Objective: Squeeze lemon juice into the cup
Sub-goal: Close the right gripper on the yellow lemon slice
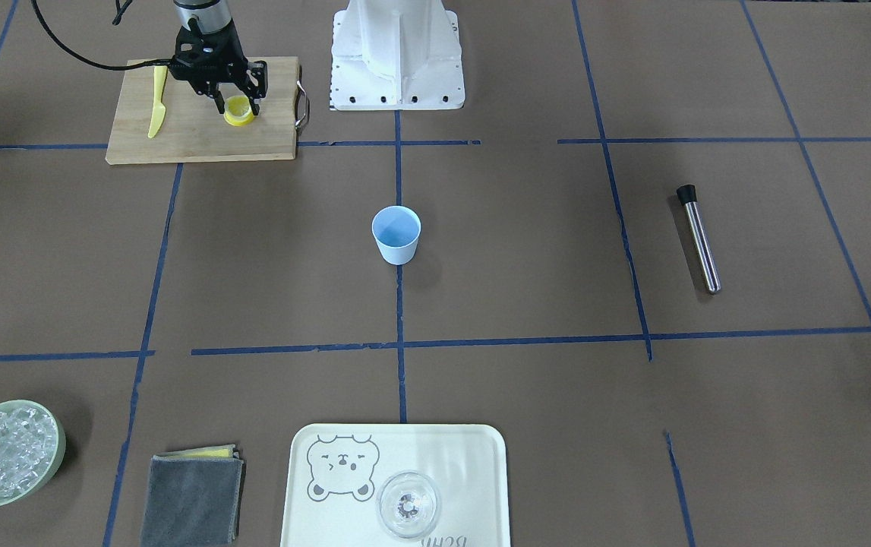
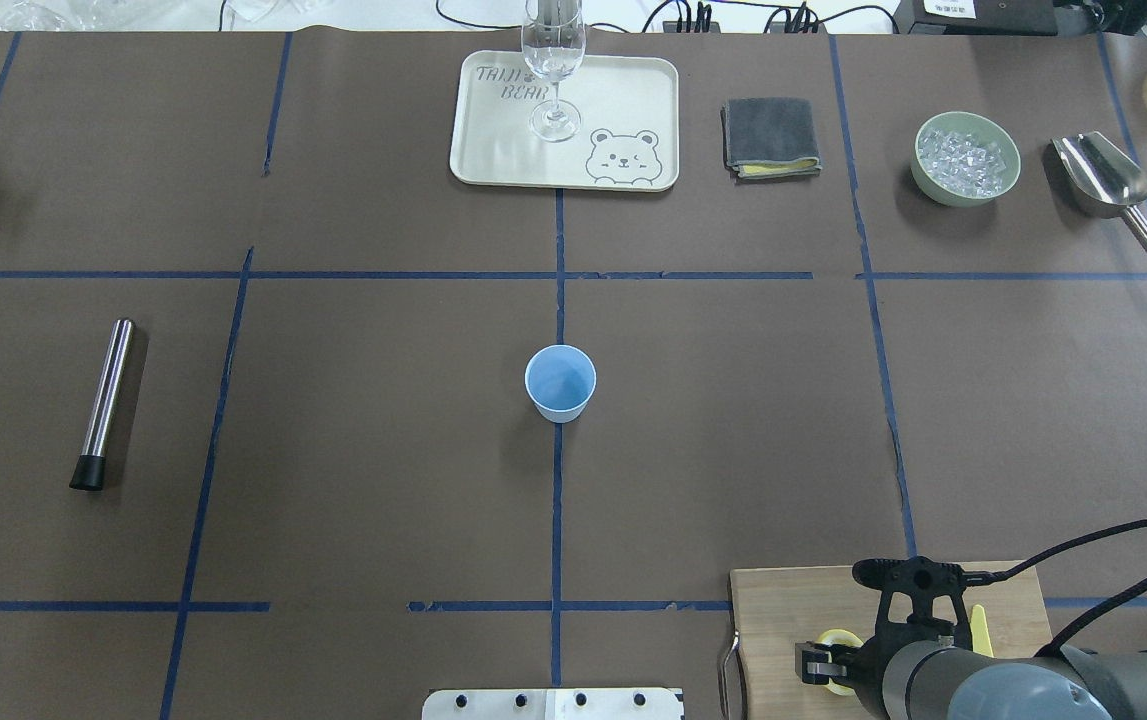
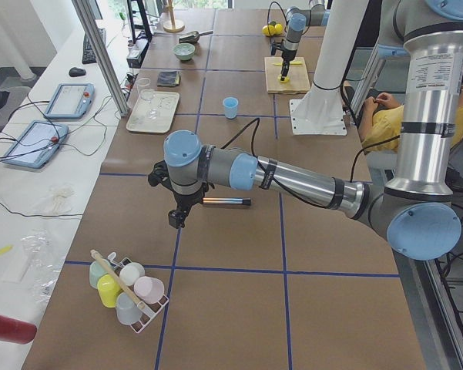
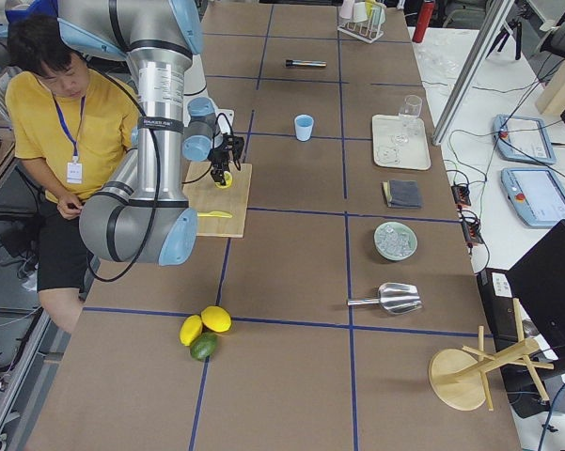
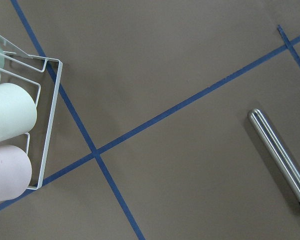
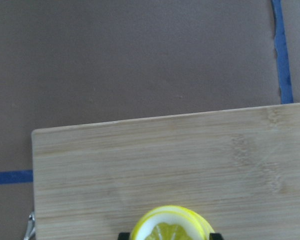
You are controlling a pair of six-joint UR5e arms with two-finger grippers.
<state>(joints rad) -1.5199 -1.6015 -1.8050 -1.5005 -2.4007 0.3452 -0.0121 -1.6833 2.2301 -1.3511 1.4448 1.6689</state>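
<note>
Closest to the robot, the right pincer (image 1: 238, 105) stands over the wooden board (image 1: 200, 140), its fingers pressed against either side of the lemon (image 1: 239, 114), which sits on the board (a yellow knife (image 1: 156, 106) lies on the same board, apart from it). Off at the desk's left end the left pincer (image 3: 175, 220) hangs near a steel bar (image 3: 227, 202); I cannot tell whether it is spread. Further out, the cup (image 1: 396, 235) stands upright mid-desk, well apart from the lemon. Farthest, a glass (image 1: 408, 505) stands on the tray (image 1: 481, 456)
</note>
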